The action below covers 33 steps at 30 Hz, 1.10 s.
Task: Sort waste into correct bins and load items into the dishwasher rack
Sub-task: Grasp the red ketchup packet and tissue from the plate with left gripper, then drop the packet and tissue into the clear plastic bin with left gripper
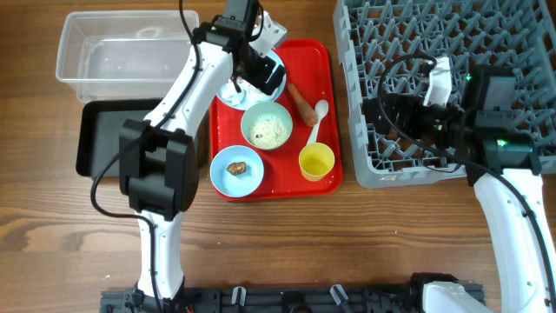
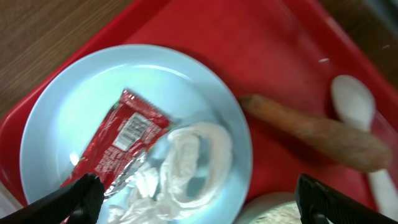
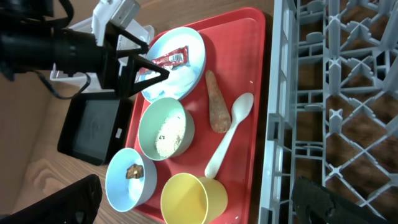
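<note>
My left gripper [image 2: 199,208] is open and hangs low over the pale blue plate [image 2: 93,81], with the red-and-white sachet wrapper [image 2: 124,140] and the crumpled white tissue [image 2: 186,162] between its fingers. The orange-brown stick [image 2: 317,130] and the white spoon [image 2: 357,99] lie on the red tray to the right of the plate. My right gripper [image 3: 193,205] is open and empty above the left edge of the grey rack [image 1: 452,52], looking down on the yellow cup [image 3: 189,199]. A mint bowl [image 1: 267,126] holds rice grains. A blue bowl [image 1: 236,169] holds a small brown lump.
The clear tub [image 1: 122,52] stands at the far left, with the shallow black tub [image 1: 100,139] in front of it. The red tray [image 1: 334,104] sits between the tubs and the rack. The left arm reaches over the black tub.
</note>
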Motion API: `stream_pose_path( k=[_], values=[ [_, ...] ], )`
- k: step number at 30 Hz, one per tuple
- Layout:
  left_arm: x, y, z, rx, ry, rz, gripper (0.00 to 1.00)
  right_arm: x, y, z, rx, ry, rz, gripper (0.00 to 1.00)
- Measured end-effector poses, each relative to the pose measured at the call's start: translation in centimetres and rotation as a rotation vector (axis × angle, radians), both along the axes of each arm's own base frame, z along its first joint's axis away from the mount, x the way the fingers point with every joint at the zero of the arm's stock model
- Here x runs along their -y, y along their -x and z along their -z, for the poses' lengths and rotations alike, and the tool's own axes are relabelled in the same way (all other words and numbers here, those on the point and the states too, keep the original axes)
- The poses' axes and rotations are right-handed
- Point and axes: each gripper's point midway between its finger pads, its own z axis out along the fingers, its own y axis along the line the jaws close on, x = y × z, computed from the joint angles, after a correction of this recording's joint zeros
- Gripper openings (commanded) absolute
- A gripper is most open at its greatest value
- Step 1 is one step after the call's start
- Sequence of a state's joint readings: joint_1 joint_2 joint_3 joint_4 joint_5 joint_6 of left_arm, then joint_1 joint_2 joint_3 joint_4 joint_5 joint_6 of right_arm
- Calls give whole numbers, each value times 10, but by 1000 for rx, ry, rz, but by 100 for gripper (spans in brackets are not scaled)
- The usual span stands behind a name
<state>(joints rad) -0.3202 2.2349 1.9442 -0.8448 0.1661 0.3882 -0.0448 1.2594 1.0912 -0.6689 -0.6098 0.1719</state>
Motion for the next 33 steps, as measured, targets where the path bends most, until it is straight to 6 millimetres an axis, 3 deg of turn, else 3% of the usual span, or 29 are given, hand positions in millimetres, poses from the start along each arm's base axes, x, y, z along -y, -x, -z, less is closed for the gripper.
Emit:
stream_pose_path(
  k=[6,10,11,13,14,15,25,26,29,31,32,33],
  values=[
    [-46,-26,45,-31,-25,-119,100,0,1,1,-6,0,1,100],
    [-50,-23,69,-77,-37,-128,98,0,3,4,-23,2,3,100],
    [-50,-22,74,-86,-40,-128,92,0,3,4,-24,2,3,100],
    [-50,-22,76,-91,-43,-132,38,0,4,4,-26,0,5,100],
    [-50,-22,77,-91,-46,-133,17,1,4,4,-27,0,6,100],
    [-51,-22,77,-92,-49,-136,4,1,4,4,-27,1,6,100],
    [-43,-18,71,-126,-18,-208,4,1,4,4,-30,1,10,100],
    [-42,-21,61,-124,4,-244,4,1,4,4,-31,1,10,100],
    [-59,-46,-21,20,101,-341,4,1,4,4,-31,1,10,100],
    [-91,-57,-82,140,151,-409,4,1,4,4,-31,1,10,100],
    [-138,-66,-128,245,174,-497,4,1,4,4,-31,1,10,100],
    [-158,-68,-136,266,175,-535,4,1,4,4,-31,1,10,100]
  ],
)
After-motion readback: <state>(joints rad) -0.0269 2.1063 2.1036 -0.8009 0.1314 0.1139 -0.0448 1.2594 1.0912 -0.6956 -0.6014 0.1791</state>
